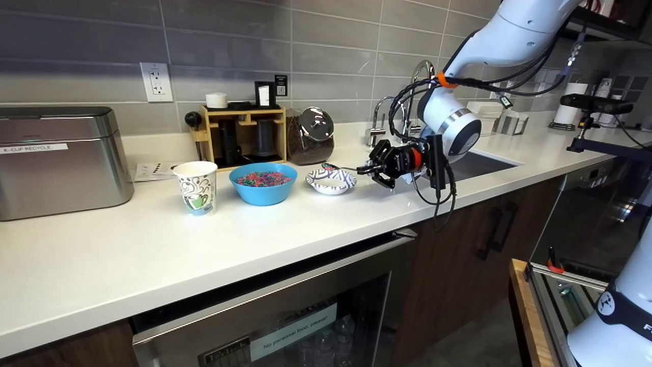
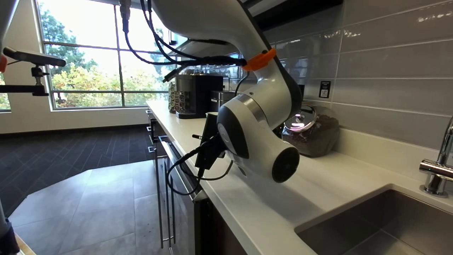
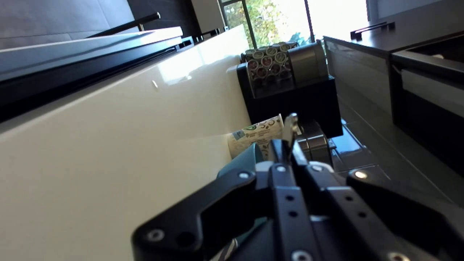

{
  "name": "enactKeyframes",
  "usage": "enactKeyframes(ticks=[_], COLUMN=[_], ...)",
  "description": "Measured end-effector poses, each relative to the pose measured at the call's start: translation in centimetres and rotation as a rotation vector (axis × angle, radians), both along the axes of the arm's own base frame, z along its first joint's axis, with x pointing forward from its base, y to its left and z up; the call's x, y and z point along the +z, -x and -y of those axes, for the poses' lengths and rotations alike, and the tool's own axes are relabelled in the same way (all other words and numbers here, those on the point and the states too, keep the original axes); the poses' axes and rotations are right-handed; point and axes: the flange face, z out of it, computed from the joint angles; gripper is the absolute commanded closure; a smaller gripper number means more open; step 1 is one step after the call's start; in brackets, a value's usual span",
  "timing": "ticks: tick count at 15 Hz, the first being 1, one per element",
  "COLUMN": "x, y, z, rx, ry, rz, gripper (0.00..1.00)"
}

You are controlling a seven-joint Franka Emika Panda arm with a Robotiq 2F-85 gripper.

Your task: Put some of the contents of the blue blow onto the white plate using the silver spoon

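Observation:
The blue bowl [image 1: 262, 196] stands on the counter, holding small multicoloured pieces. It also shows in the wrist view [image 3: 240, 160], partly behind my finger. The white plate [image 1: 331, 190], shallow with a blue pattern, stands right beside it. My gripper [image 1: 368, 169] is shut on the silver spoon [image 1: 347, 168], to the sink side of the plate. The spoon's head shows coloured pieces over the plate's far rim; its exact height is unclear. In the wrist view the spoon [image 3: 290, 128] juts out past my fingertips. The arm hides gripper, bowl and plate in an exterior view.
A paper cup [image 1: 197, 188] stands beyond the blue bowl. A glass jar [image 1: 310, 136] and a wooden organiser [image 1: 244, 120] stand behind the bowls. A steel bin [image 1: 61, 168] is at the far end. The sink [image 2: 375, 219] and faucet [image 2: 439, 170] are behind the arm.

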Motion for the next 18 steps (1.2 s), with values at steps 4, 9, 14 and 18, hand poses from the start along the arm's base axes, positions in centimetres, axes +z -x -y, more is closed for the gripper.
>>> enactKeyframes(ticks=[4, 9, 14, 18], x=[0.6, 2.0, 4.1, 5.5], y=[0.0, -1.2, -2.8, -3.7], z=[0.6, 0.0, -1.6, -3.0], rx=[-0.062, -0.122, -0.129, -0.112], ry=[0.059, 0.149, 0.263, 0.353], rz=[-0.072, -0.188, -0.313, -0.418], gripper=[0.99, 0.99, 0.99, 0.99])
